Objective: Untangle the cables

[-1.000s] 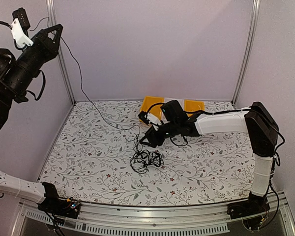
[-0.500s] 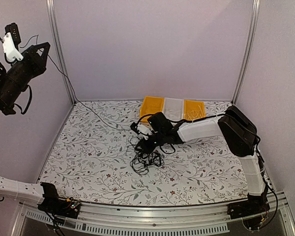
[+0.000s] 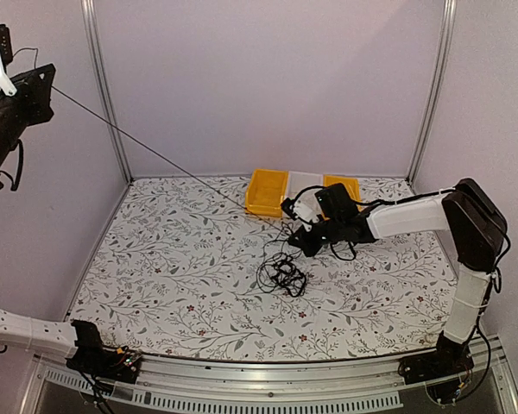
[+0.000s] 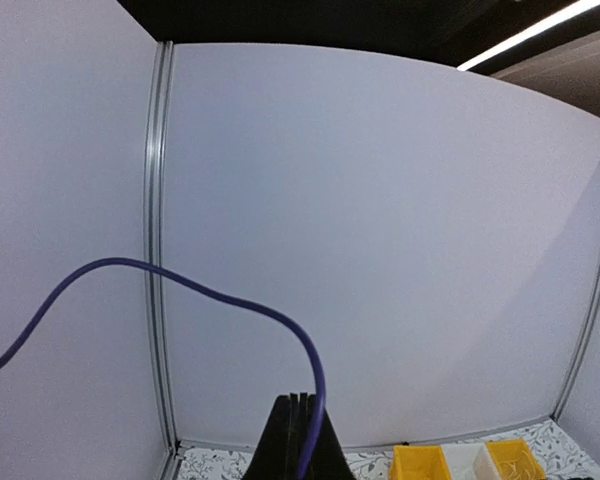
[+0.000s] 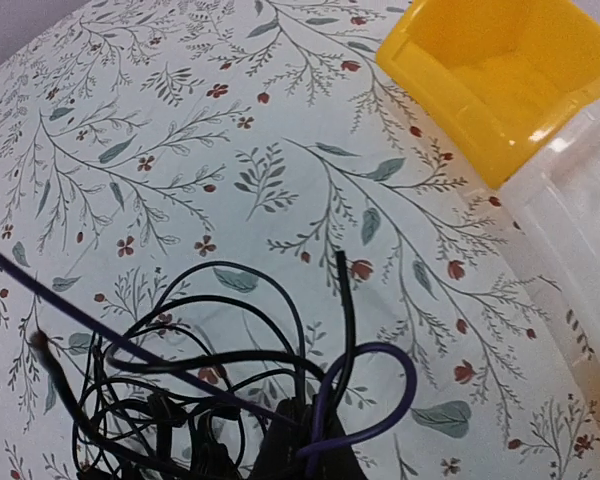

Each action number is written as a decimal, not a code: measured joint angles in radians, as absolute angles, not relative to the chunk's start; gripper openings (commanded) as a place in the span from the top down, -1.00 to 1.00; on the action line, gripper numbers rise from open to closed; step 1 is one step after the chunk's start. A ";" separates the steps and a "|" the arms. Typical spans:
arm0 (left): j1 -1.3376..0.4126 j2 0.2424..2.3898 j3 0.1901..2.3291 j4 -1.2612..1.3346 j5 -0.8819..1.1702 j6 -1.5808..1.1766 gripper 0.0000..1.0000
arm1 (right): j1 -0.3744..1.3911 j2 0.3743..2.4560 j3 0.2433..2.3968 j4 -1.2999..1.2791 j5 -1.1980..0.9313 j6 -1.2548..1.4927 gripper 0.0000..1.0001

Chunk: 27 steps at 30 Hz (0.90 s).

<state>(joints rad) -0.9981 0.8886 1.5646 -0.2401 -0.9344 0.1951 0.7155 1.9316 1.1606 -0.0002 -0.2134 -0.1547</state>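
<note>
The cables lie as a black wiry clump on the floral table. One thin strand runs taut from the clump up to my left gripper, high at the far left. In the left wrist view that gripper is shut on this purple-looking strand. My right gripper sits low at the clump's upper right. In the right wrist view it is shut on several strands, among them a purple loop and black wires. The clump spreads to its left.
A row of bins stands at the table's back: yellow, white, yellow. The yellow bin and white bin lie just beyond the right gripper. Grey walls enclose the table on three sides.
The left arm moved further left, pulling its strand straight. The right gripper shut on the cables and moved right, dragging the clump with it.
</note>
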 measured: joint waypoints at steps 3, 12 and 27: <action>-1.000 0.922 1.559 -0.224 -0.947 0.290 1.00 | 0.610 1.838 1.085 0.012 -0.224 -0.196 0.64; -1.003 0.971 1.601 0.018 -0.989 0.516 1.00 | 0.326 1.855 0.989 -0.134 -0.149 -0.287 0.49; -1.003 1.169 1.887 -0.062 -0.970 0.626 1.00 | 0.278 1.854 1.003 -0.175 -0.147 -0.312 1.00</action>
